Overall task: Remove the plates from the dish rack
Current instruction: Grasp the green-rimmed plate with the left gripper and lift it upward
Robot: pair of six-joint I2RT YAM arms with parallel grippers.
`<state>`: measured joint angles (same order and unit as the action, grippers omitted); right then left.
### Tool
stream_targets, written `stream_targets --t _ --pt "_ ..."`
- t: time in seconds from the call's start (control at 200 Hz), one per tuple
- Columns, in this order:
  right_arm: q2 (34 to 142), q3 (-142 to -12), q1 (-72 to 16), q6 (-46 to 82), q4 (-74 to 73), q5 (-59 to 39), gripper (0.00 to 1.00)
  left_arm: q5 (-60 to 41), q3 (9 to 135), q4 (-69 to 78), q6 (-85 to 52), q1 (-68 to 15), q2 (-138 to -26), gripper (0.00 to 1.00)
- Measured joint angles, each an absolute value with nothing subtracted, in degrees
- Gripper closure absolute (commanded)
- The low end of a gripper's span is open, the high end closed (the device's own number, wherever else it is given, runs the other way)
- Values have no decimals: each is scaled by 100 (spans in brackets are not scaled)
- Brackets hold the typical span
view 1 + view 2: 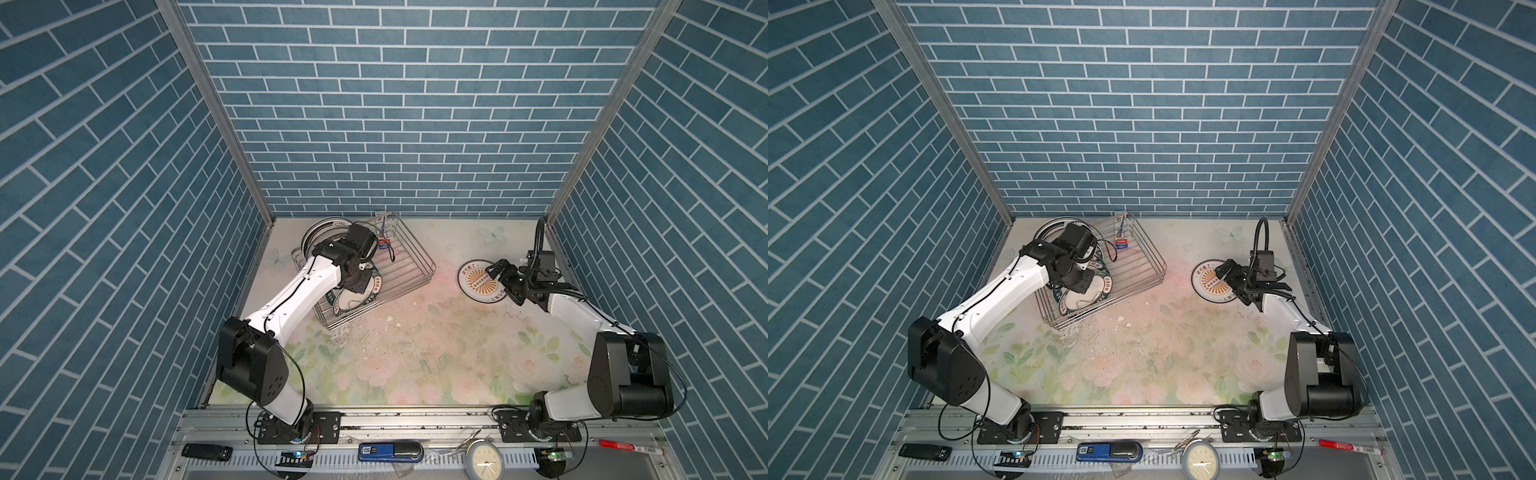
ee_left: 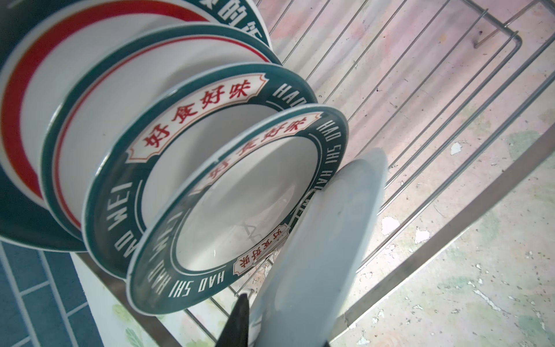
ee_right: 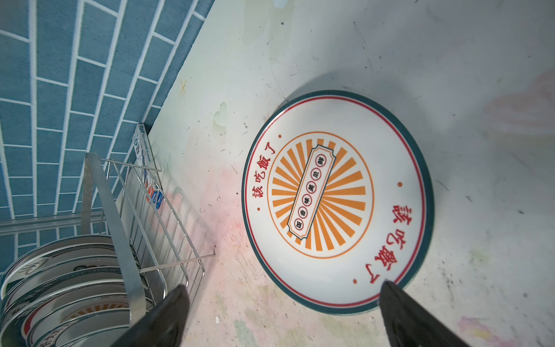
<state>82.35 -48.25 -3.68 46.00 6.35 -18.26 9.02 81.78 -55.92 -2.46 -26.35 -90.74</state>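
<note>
The dish rack [image 1: 409, 266] [image 1: 1138, 266] [image 2: 420, 105] [image 3: 135, 210] sits at the back left of the table. Several plates [image 1: 353, 303] [image 1: 1079, 301] [image 2: 228, 192] with teal lettered rims stand in a row inside it. My left gripper [image 1: 358, 286] [image 1: 1082, 286] [image 2: 285, 321] reaches down into the rack and is shut on the rim of the nearest plate [image 2: 324, 240], which shows its plain white back. A sunburst plate [image 1: 478, 282] [image 1: 1210, 282] [image 3: 336, 198] lies flat on the table at the right. Over its near edge my right gripper [image 1: 498, 280] [image 1: 1227, 282] [image 3: 283, 288] hangs open, holding nothing.
More large plates [image 1: 326, 232] [image 3: 60, 270] stand at the rack's far left end by the wall. A small carton [image 1: 384, 235] leans in the rack's back corner. White chips [image 1: 390, 320] litter the floral table. A clock [image 1: 484, 461], a blue device [image 1: 390, 452] and a red pen [image 1: 623, 445] lie on the front rail.
</note>
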Motion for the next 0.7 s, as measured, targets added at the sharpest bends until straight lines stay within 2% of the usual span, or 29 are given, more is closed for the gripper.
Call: stream_targets --t 0.11,0.41,0.635,0.7 --pt "8235 -4825 -368 4600 635 -1831 1 967 8184 -5599 -185 -2644 -9100 88" --pt "8235 -4801 -357 4606 563 -1874 1 996 8248 -5747 -54 -2644 -9131 90" --pt "8235 -4692 -320 4622 469 -1922 1 978 8259 -5808 56 -2644 -9137 100" --pt "8235 -4692 -320 4622 429 -1942 1 989 8307 -5854 73 -2644 -9179 100"
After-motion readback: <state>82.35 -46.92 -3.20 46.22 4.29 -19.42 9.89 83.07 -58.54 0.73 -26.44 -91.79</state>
